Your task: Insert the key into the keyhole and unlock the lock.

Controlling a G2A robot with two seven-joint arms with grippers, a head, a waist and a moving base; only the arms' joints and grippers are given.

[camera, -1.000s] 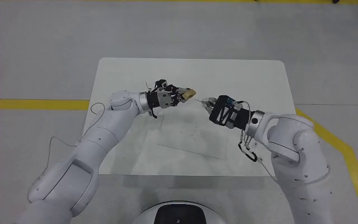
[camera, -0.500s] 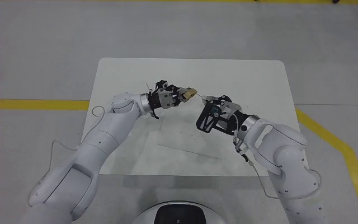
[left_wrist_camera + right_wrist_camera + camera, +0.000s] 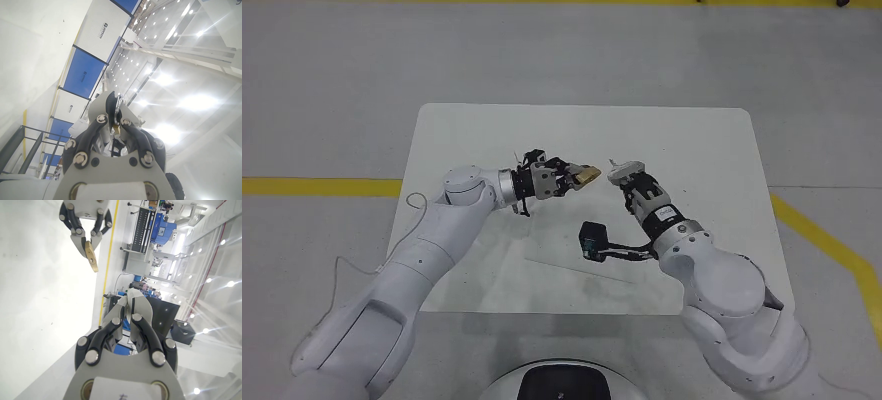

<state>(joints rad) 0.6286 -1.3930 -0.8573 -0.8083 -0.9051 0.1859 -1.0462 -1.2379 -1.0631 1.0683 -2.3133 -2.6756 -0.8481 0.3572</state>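
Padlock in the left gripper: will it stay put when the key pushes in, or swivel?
Padlock looks like solid brass: probably rigid and heavy for its size. The left gripper pinches only its shackle end, with the body jutting past the fingertips, so a push from the key may pivot it. Smooth metal could also slip.

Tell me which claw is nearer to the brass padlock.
Left. The left claw is shut on the padlock itself. The right claw, gripping the key, sits across a gap from the padlock.
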